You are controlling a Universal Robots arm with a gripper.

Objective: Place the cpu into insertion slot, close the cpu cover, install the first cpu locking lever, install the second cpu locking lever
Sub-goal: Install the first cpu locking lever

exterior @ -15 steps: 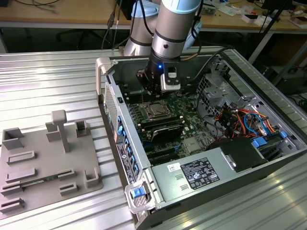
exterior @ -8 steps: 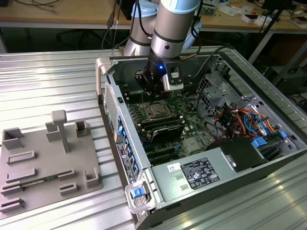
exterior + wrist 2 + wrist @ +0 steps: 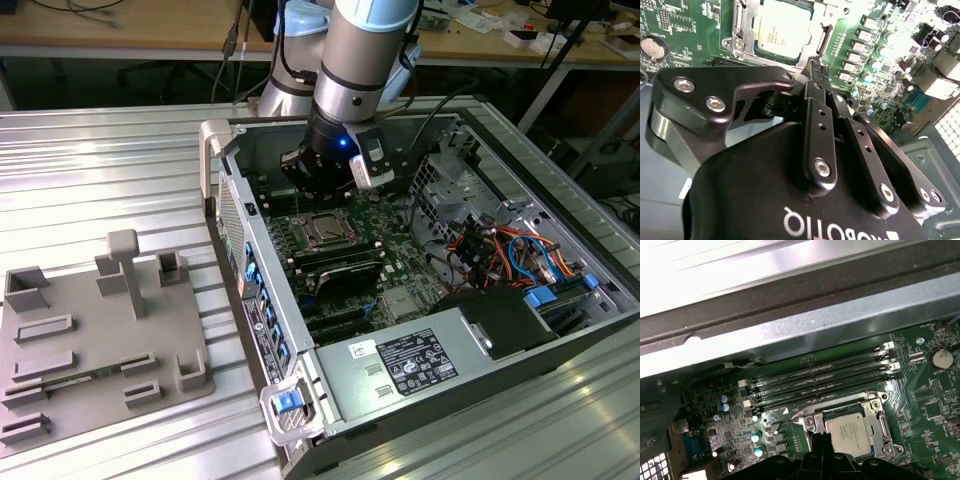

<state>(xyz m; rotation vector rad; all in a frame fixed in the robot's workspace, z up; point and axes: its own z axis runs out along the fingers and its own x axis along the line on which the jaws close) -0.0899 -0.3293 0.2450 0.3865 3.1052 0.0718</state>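
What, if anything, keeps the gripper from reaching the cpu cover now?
Probably nothing, so yes: in the second wrist view the gripper hangs right beside the cpu cover, with no cable or part between them.

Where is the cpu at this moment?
The cpu lies in the insertion slot on the green motherboard, mid-case in the exterior view; in both wrist views it sits just beyond the gripper, near the memory slots.

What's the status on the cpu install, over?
Gripper shut, low over the motherboard at the cpu's edge. Cpu seated, cpu cover down around it. Nothing lying across it.
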